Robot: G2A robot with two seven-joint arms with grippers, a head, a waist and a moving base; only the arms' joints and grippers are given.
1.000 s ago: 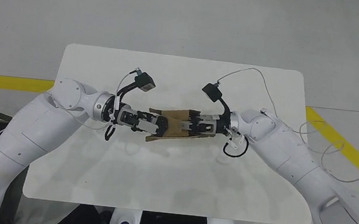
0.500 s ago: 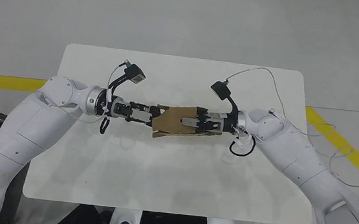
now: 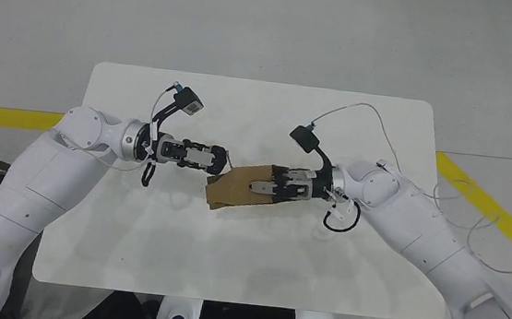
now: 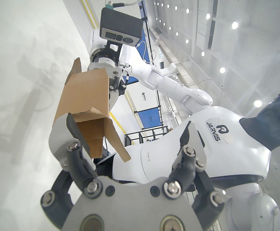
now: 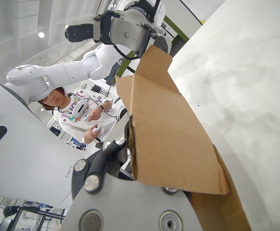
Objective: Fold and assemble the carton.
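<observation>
white and smooth, the rounded-corner bench (image 3: 261, 104) has both arms meeting over its middle. the brown cardboard carton (image 3: 235, 187) sits above the centre of the bench, between the two arms, with its length running from one arm towards the other. whether it touches the bench is not clear.

from the left wrist view the carton (image 4: 85, 96) is a squared-up tube. its near end is open, with loose flaps splayed outward, and another flap sticks out at the far end. from the right wrist view one broad panel of the carton (image 5: 166, 131) is visible, with the bench (image 5: 229, 65) just beside it.

the right jaws pinch the carton at the end nearer the right arm, with one of the fingers (image 3: 263, 187) lying along its top face.

the left jaws are spread wide at the carton's other end and hold nothing. one of their fingers (image 4: 73, 129) is at the edge of the open mouth, overlapping a flap, though contact cannot be told. the other is well apart from the carton.
</observation>
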